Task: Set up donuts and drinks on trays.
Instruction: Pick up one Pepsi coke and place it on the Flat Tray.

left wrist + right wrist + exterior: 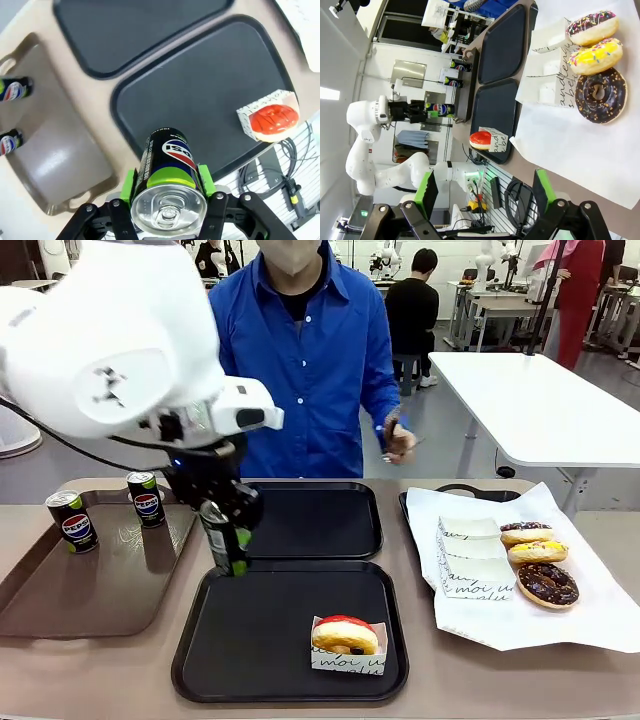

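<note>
1. One Pepsi can (170, 152) is clamped upright between the green pads of the left gripper (169, 181). Its lid faces the wrist, and the pads press on its side wall near the top.
2. Straight below that gripper lies the far-left corner of the near black tray (200, 645). The can's base hangs clear of the tray.
3. A boxed donut (345, 637) sits on the same tray, well off to the gripper's right.
4. The can looks rigid but thin-walled and smooth. It probably dents if squeezed hard and slips if held loosely, so a moderate grip across its sides suits it.
5. The right gripper (486, 192) has its jaws apart and holds nothing. Three loose donuts (596, 95) lie on white paper (570, 145) beyond its fingertips.
</note>
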You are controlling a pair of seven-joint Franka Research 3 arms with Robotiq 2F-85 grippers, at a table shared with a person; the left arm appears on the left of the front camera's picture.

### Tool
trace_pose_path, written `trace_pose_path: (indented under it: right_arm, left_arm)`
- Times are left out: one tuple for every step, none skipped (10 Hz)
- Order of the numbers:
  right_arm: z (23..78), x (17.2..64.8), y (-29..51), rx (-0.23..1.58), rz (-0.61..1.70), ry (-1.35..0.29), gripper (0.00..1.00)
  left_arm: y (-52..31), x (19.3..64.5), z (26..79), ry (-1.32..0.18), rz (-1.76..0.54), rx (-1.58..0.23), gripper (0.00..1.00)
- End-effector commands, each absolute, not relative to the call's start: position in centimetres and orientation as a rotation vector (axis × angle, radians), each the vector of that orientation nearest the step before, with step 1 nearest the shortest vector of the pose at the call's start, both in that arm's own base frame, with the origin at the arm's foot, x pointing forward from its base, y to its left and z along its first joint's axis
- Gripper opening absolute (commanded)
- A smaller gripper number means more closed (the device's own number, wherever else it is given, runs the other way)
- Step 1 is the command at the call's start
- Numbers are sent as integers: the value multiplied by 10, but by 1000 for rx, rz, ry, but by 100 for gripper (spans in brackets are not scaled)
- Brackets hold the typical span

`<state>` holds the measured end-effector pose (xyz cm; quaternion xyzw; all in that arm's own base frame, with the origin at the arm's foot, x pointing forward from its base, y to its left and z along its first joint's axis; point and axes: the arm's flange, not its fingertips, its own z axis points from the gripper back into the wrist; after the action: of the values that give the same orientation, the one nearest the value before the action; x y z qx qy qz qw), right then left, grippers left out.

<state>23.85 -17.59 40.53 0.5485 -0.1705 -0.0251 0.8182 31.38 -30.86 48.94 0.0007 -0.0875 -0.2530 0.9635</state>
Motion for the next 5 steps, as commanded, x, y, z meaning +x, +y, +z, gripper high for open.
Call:
trace_pose_path:
  right_arm:
    - [405, 239, -176, 1179, -44, -374, 100]
    - [405, 239, -176, 1179, -44, -374, 100]
    - [405, 239, -176, 1179, -44, -374, 100]
    - [405, 239, -176, 1179, -44, -374, 100]
    - [405, 239, -176, 1179, -44, -374, 100]
  left_arm:
    - [-324, 321, 470, -159, -576, -30, 58]
    - [-332, 322, 462, -137, -588, -43, 58]
    - [-331, 325, 463, -136, -553, -9, 58]
    - [-330, 314, 461, -145, -566, -8, 58]
    - [-330, 314, 461, -145, -566, -8, 58]
